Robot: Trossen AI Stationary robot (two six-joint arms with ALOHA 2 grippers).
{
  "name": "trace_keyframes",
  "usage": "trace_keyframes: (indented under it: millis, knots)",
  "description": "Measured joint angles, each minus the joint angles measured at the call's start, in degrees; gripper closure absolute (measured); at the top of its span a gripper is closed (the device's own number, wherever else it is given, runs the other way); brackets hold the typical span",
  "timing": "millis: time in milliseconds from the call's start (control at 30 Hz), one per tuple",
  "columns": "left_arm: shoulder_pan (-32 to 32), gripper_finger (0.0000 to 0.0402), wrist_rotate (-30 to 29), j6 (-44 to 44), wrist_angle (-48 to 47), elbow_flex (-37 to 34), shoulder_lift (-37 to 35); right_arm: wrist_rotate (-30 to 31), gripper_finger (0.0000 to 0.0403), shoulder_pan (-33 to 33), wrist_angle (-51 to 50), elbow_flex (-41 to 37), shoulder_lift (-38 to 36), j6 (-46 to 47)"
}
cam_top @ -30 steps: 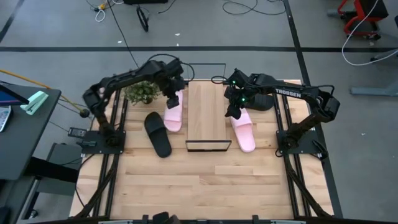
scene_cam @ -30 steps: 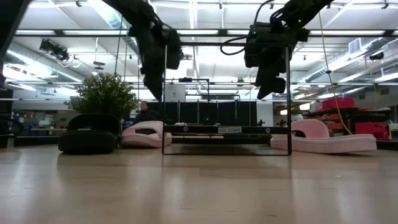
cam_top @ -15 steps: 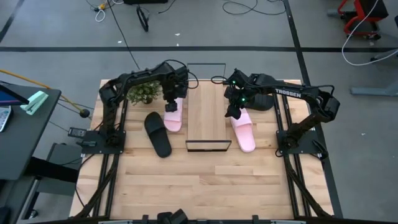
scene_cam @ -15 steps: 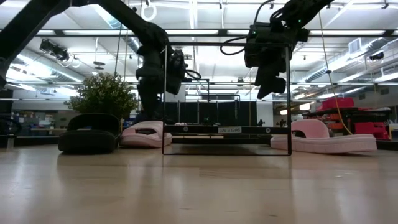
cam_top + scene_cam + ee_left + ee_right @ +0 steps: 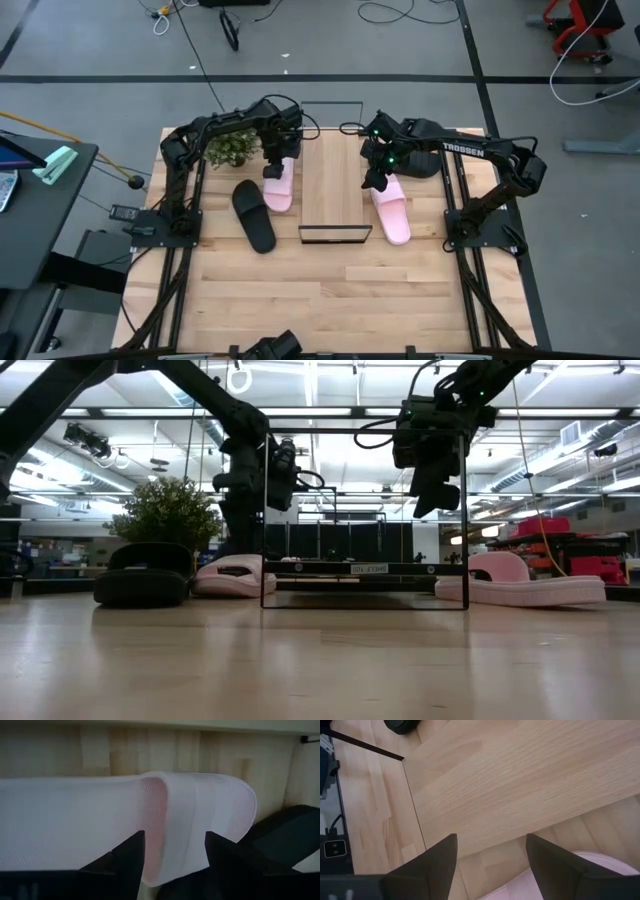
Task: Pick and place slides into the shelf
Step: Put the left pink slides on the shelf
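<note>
1. Wooden table (image 5: 330, 290) carries the shelf (image 5: 335, 185) at its far middle.
2. "TROSSEN" reads on the right arm.
3. Left gripper (image 5: 172, 852), fingers spread, straddles a pink slide's (image 5: 279, 183) strap; the wrist view shows this.
4. Right gripper (image 5: 490, 852) hovers open over the shelf edge, beside another pink slide (image 5: 394, 212).
5. A black slide (image 5: 254, 215) and a plant (image 5: 229, 149) sit to the left.

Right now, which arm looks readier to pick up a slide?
The left: its gripper is open, low over the pink slide's strap. The right gripper hangs higher, by the shelf.

Textured matt pink slide (image 5: 100, 835), wood-plank shelf (image 5: 520, 785)
</note>
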Motion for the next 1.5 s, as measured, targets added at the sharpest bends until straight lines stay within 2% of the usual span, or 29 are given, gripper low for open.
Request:
trace_keyframes:
  millis: [233, 467, 600, 900, 1067, 1233, 1500]
  knots:
    - [1.5, 0.0187, 2.8, 1.4, 2.2, 0.0, 0.0, 0.0, 0.0161, 0.0, 0.0, 0.0, 0.0, 0.0]
    - [2.3, 0.0192, 3.8, 1.4, -1.3, -0.2, 0.0, 0.0, 0.0161, 0.0, 0.0, 0.0, 0.0, 0.1]
    - [2.3, 0.0193, 5.6, 1.6, -0.7, -2.2, 0.0, 0.1, 0.0161, 0.0, 0.0, 0.0, 0.0, 0.1]
    - [2.1, 0.0203, 4.2, 1.0, 2.4, -8.4, 0.1, 0.2, 0.0161, 0.7, 1.4, 0.0, 0.0, 0.4]
    - [1.7, 0.0257, 2.4, -0.9, 2.5, -8.5, 0.1, 0.2, 0.0161, 1.6, 4.2, 0.0, 0.0, 2.0]
    - [1.0, 0.0377, 2.4, 0.0, 0.8, -8.4, 0.1, 1.2, 0.0161, 2.6, 4.3, 0.0, 0.0, 2.5]
    - [-0.5, 0.0390, 2.0, -1.5, -0.4, -8.4, -1.4, 0.8, 0.0161, 2.9, 3.3, 0.0, -0.3, 3.9]
